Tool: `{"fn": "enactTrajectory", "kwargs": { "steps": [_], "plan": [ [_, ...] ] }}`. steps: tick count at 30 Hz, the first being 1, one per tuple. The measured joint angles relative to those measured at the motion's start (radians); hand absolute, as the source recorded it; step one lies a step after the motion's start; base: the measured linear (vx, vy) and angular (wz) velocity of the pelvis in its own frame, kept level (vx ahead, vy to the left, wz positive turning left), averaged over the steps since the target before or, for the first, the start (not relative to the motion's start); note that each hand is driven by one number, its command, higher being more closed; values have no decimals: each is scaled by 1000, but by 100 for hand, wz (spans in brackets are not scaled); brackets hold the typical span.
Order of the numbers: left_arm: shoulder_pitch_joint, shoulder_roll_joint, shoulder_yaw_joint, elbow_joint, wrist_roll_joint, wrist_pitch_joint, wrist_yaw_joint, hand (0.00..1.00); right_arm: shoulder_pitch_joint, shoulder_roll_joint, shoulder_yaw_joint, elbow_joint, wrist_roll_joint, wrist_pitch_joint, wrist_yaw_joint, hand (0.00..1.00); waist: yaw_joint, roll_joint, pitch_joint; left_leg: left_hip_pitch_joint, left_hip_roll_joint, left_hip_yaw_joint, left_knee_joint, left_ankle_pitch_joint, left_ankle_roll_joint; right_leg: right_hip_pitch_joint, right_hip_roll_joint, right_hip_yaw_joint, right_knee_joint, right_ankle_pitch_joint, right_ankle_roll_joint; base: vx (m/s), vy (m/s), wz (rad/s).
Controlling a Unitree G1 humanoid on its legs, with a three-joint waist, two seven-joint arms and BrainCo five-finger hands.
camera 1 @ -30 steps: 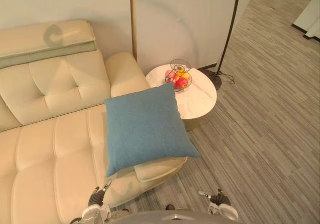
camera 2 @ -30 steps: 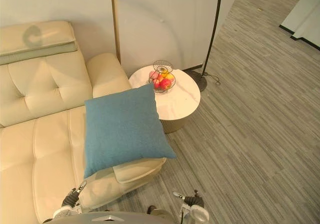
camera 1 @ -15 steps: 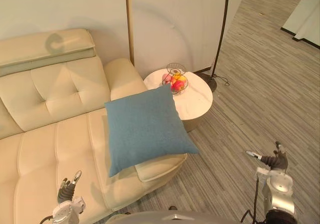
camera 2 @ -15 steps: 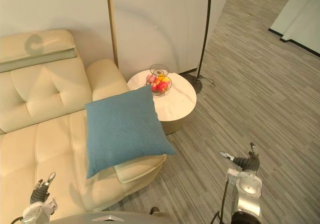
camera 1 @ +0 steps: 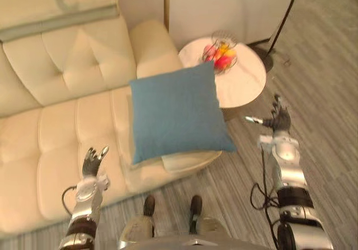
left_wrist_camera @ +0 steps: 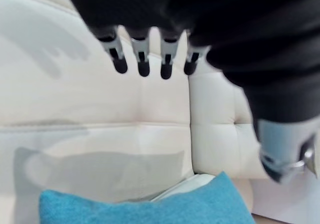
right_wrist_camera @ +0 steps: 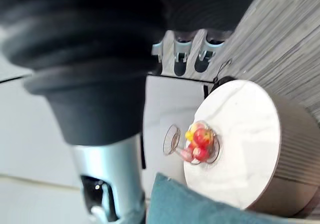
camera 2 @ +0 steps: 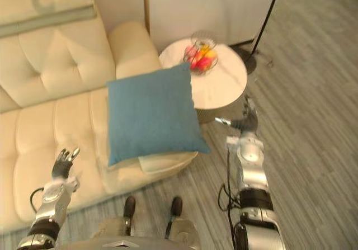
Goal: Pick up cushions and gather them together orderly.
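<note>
Both arms are reaching forward, one on either side of the target. My left hand (camera 1: 94, 159) is hovering over the seat of the cream tufted leather sofa (camera 1: 56, 132), left of the target, with its fingers straight and carrying nothing. My right hand (camera 1: 278, 118) is hanging over the grey plank floor (camera 1: 324, 110), right of the target, fingers spread and also empty.

The blue square fabric cushion (camera 1: 176, 113) is lying flat at the right end of the sofa seat, apart from both hands. It is resting on a flat cream pad (camera 1: 184, 161) that is peeking out under its near edge. Its near right corner is overhanging the seat front.

Risks, as I am judging them:
- The overhang is making the cushion easy to tip. If one hand is arriving ahead of the other, the push may be sliding it off onto the floor.
- My right hand is working just beside the round white marble-topped side table (camera 1: 246, 85). A wide inward swing could be clipping its rim or the wire basket of red and yellow fruit (camera 1: 221, 57).
- Soft filling: pinching a single corner is likely leaving the cushion sagging and the cream pad dragging along.
</note>
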Motion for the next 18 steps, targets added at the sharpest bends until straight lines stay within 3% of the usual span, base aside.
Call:
{"fn": "enactTrajectory", "kwargs": {
  "steps": [3, 7, 11, 17, 18],
  "plan": [
    [-120, 28, -37, 10, -17, -9, 21, 0, -135, -23, 64, 7, 17, -1, -16, 0, 6, 0, 66, -89, -2, -3, 27, 16, -6, -87, -4, -3, 34, 8, -11, -118, -19, 6],
    [-244, 74, -73, 56, -25, -20, 35, 0, -253, -50, 101, 32, 31, -2, -42, 0, 8, 2, 108, -152, -1, -6, 25, 42, -13, -157, -5, -6, 51, 17, -17, -73, -23, 4],
    [-398, 104, -148, 110, -48, -21, 38, 0, -430, -75, 178, 138, 39, -3, -64, 0, 12, 3, 174, -198, 4, -1, 25, 68, -25, -209, -3, -6, 52, 37, -28, -56, -20, 0],
    [-581, 110, -269, 167, -43, -18, 32, 0, -577, -53, 256, 215, 60, -3, -84, 0, 21, 5, 209, -262, 13, -3, -15, 116, -32, -292, 3, -6, 53, 63, -39, -70, -34, -1],
    [-601, 112, -284, 175, -42, -18, 32, 0, -591, -42, 256, 220, 61, -3, -87, 100, 19, 4, 210, -271, 14, -3, -23, 124, -33, -305, 3, -6, 53, 67, -40, -55, -40, -1]
  ]
}}
